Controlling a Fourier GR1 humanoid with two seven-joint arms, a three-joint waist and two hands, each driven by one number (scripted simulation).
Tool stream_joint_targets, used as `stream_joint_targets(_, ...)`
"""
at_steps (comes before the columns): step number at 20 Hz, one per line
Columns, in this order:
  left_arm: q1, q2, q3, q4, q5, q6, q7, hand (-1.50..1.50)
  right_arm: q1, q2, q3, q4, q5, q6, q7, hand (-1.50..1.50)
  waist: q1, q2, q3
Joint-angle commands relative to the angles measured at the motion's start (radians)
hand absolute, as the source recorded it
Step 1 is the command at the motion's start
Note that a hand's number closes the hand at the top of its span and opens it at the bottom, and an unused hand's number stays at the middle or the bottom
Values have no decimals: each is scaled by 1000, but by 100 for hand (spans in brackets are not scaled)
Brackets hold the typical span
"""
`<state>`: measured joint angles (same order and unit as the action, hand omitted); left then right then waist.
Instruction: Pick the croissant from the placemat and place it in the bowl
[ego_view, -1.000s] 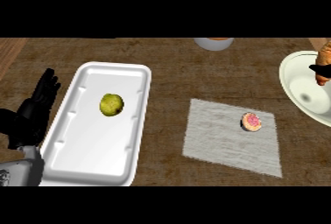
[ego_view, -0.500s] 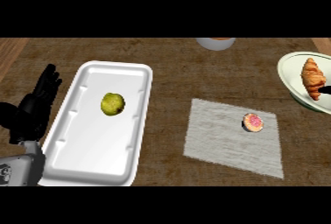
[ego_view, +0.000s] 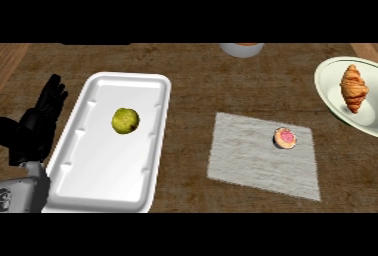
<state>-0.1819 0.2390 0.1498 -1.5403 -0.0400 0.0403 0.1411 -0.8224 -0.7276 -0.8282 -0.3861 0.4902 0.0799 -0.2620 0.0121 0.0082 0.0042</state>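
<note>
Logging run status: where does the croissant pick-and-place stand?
Looks done: the croissant lies in the white bowl at the right edge, off the placemat, which holds only a small pink-topped pastry. Nothing is in hand: the left hand rests open beside the white tray; the right hand isn't visible. Nothing left.

Dark brown wood-grain counter (ego_view: 192, 70), evenly lit.

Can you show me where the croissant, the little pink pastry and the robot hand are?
croissant (ego_view: 354, 88), head view, middle of its crust, lying in the bowl (ego_view: 330, 95).
pink pastry (ego_view: 285, 138), head view, its pink top, on the placemat (ego_view: 244, 160).
left robot hand (ego_view: 38, 122), head view, its palm.
</note>
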Motion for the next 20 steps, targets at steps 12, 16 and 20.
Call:
stream_joint_targets(12,41,5,11,-26,2,-12,-5,0,329,-313,-209,189,-239,449,-177,-150,-1,1,2)
stream_joint_targets(16,84,-28,-9,-80,11,-11,2,0,393,-341,-218,190,-269,564,-230,-150,3,-2,2)
stream_joint_targets(20,55,20,31,-47,27,-38,7,0,434,-366,-244,197,-314,637,-248,-150,0,-2,1)
